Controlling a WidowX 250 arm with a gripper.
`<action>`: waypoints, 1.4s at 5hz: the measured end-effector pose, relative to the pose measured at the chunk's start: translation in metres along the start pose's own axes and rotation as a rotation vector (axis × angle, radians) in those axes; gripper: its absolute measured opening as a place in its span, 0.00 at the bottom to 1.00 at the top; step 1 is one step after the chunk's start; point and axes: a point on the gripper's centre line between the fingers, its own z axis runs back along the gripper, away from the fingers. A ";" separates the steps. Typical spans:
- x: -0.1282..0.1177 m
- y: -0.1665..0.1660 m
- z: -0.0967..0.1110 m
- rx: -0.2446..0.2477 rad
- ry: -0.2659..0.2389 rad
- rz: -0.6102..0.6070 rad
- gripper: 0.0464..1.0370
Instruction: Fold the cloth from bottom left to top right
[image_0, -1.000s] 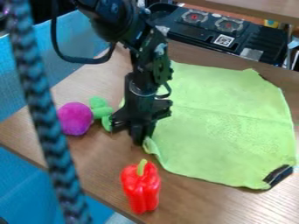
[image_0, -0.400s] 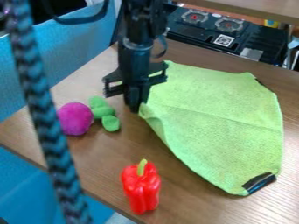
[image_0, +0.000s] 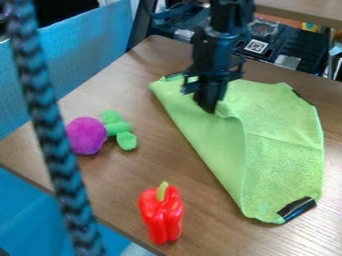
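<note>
Our gripper (image_0: 209, 106) pinches the cloth (image_0: 284, 150) by its bottom-left corner. We should carry it low toward the top right, without dragging.

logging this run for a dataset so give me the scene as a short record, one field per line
surface: brown wooden table
cloth: light green cloth, partly folded, lower-left part drawn over toward the upper right
gripper: gripper above the cloth's upper part, jaws shut on a bunched bit of it
cloth edge: black patch at the bottom
left of cloth: purple-and-green plush toy
below plush toy: red pepper, upright
fold status: unfinished
</note>
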 end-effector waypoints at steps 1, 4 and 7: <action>-0.010 -0.033 0.008 -0.006 0.010 0.014 0.02; -0.021 -0.093 0.015 -0.063 -0.013 0.037 0.02; -0.015 -0.118 0.009 -0.156 -0.055 0.038 0.02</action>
